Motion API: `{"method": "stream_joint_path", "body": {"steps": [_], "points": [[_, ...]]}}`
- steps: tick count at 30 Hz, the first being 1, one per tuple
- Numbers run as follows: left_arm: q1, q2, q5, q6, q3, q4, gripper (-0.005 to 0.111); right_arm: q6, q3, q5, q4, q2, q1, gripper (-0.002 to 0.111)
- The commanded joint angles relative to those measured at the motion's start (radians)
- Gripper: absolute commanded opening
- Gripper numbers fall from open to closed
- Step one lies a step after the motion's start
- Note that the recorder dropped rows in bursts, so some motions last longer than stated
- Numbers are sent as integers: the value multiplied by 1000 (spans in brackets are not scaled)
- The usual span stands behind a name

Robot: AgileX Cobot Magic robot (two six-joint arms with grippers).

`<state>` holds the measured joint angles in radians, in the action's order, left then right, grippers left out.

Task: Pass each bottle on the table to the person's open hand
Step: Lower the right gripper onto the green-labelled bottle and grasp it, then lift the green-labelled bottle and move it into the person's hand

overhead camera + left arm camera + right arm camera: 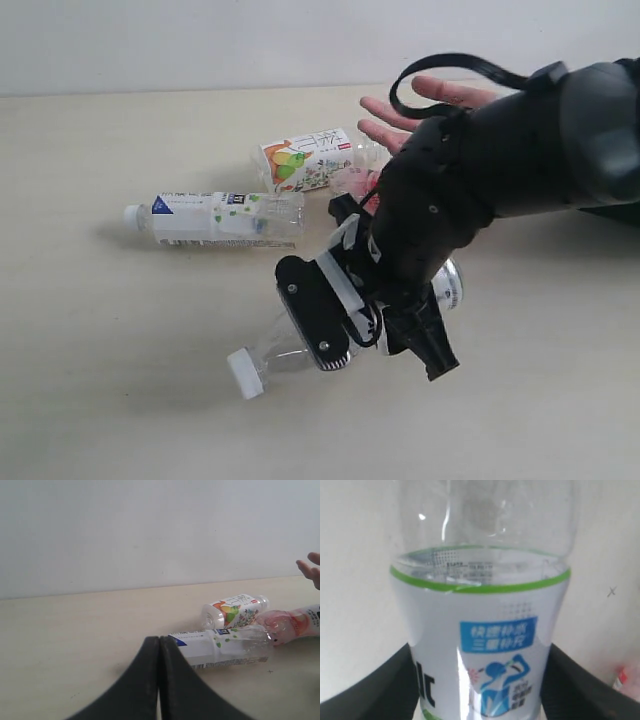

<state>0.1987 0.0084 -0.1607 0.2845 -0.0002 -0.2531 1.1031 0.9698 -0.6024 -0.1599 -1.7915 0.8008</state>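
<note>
In the exterior view the right arm (470,170) covers most of the white-capped bottle (265,355) and nearly all of the pink bottle (352,180). The left wrist view cuts off the person's hand (312,570). The right gripper (477,690) holds the white-capped bottle.

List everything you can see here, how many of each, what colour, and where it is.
table: one, pale beige, under everything.
white-blue bottle: one, white cap, lying on the left in the exterior view.
fruit-label bottle: one, orange-green, lying farther back.
pink bottle: one, lying beside the fruit-label bottle, partly hidden.
green-banded bottle: one, white label and cap, lying nearest the exterior camera.
person's hand: one, open, at the back.
left gripper: one, black, shut, empty.
right gripper: one, black, holding the green-banded bottle.
</note>
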Motion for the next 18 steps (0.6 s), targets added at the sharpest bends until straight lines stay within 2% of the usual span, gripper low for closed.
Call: {"method": "stream_joint_path", "body": {"steps": [1, 4, 7, 12, 15, 18], "points": [[0, -3, 5, 7, 0, 0, 0, -18, 4, -87, 107, 103, 2, 0], [0, -3, 5, 7, 0, 0, 0, -108, 4, -133, 160, 182, 2, 0], [0, -3, 5, 7, 0, 0, 0, -362, 33, -133, 140, 270, 2, 0], [0, -3, 5, 7, 0, 0, 0, -864, 178, -247, -121, 376, 2, 0], [0, -3, 5, 7, 0, 0, 0, -1080, 276, -362, -270, 383, 2, 0], [0, -3, 5, 7, 0, 0, 0, -1183, 390, -428, -274, 367, -50, 0]]}}
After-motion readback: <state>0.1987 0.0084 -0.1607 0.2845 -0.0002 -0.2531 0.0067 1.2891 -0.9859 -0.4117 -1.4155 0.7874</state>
